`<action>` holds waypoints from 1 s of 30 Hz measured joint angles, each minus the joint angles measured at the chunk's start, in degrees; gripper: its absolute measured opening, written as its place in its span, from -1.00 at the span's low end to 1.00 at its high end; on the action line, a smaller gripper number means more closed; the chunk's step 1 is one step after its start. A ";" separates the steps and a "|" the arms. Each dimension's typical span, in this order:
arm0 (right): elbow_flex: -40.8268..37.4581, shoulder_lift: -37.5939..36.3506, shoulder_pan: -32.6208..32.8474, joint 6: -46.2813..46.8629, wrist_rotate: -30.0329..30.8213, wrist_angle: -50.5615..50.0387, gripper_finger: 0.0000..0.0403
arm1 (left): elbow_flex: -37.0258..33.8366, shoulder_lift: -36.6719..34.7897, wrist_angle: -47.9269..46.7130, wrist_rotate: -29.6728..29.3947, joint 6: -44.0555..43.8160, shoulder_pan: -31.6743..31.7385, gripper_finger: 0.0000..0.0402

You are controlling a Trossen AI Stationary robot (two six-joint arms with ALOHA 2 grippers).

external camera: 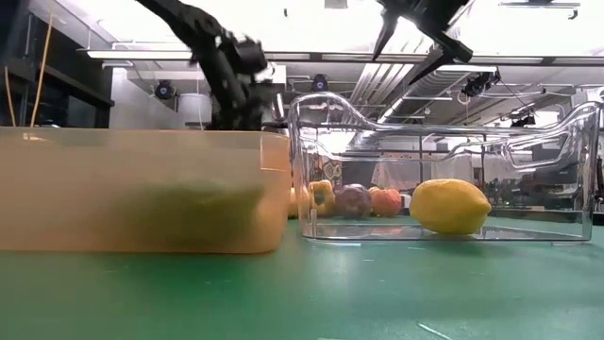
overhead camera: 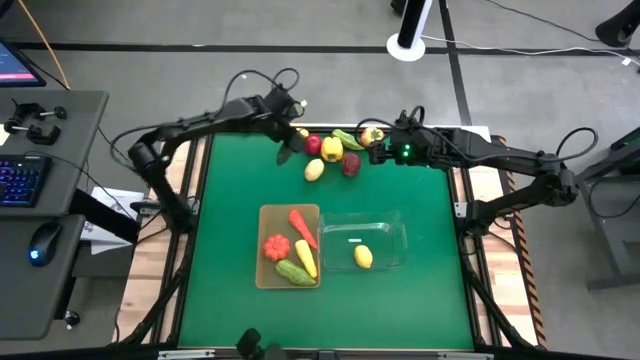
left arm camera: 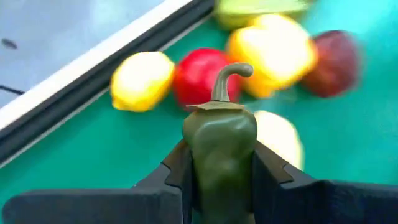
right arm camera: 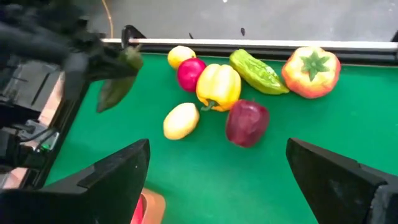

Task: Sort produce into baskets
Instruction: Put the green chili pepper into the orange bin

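My left gripper (overhead camera: 288, 138) is shut on a dark green pepper (left arm camera: 219, 140) above the table's far left part, beside the produce pile. The pile lies along the far edge: a yellow lemon (right arm camera: 180, 55), a red apple (right arm camera: 191, 73), a yellow pepper (right arm camera: 218, 86), a green cucumber (right arm camera: 258, 71), a tomato (right arm camera: 311, 71), a dark red apple (right arm camera: 247, 122) and a potato (right arm camera: 181, 121). My right gripper (right arm camera: 217, 180) hangs open above the pile. The tan basket (overhead camera: 267, 216) and the clear basket (overhead camera: 392, 228) stand side by side mid-table. My left gripper pinches the green pepper's body at its two sides (left arm camera: 194, 155) between the two fingers, just below the stem cap. The stem (left arm camera: 225, 81) points away from the wrist. The fingers slant down from the table's left, and the pepper (right arm camera: 117, 88) is lifted clear of the table.
The tan basket holds a carrot (overhead camera: 303, 226), a red tomato (overhead camera: 277, 246), a cucumber (overhead camera: 294, 271) and a yellow piece (overhead camera: 305, 257). A lemon (external camera: 450, 206) lies in the clear basket. Bare green mat spreads between pile and baskets and toward the near edge.
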 joint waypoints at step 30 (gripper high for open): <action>0.00 0.00 7.38 -12.07 -7.10 2.63 0.83 | 0.00 -13.21 -14.12 -25.87 -41.72 -55.64 -0.21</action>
